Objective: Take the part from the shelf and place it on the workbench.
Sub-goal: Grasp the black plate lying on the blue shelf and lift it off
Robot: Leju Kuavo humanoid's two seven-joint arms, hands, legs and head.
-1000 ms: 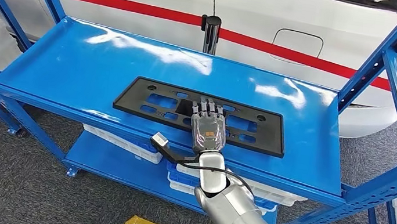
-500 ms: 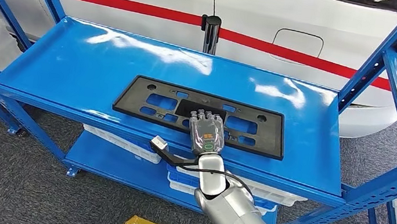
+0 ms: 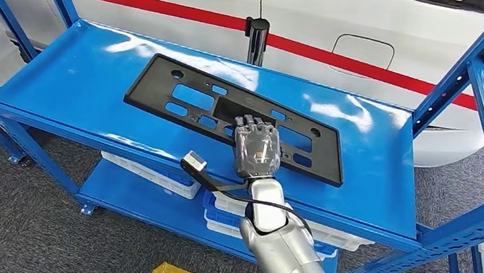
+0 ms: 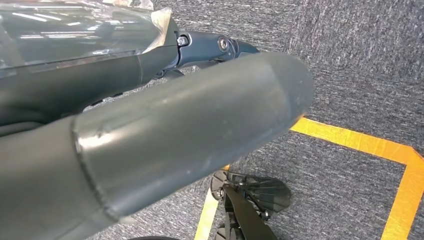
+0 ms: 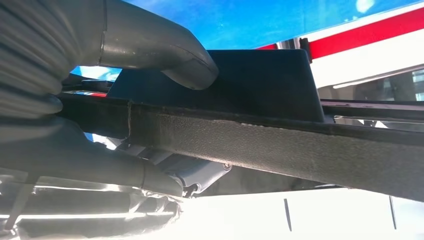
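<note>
The flat black plastic plate with rectangular cut-outs point(image 3: 228, 113) tilts above the blue metal shelf point(image 3: 90, 79). The right hand point(image 3: 256, 151) grasps its near edge. A black post point(image 3: 257, 41) stands behind the shelf; the left hand point(image 4: 150, 140) is open.

head: high, facing down at shelf point(image 3: 89, 86) | right wrist: close, shares it | left wrist: floorward

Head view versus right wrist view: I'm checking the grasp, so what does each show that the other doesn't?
Head view alone: the whole black part with its cutouts, lying at an angle over the blue shelf, the white car with a red stripe behind, and the back of the right hand at the part's near edge.

Right wrist view alone: the thumb on one face of the part's edge and the fingers on the opposite face.

Both: the right hand holding the part, blue shelf, red stripe.
</note>
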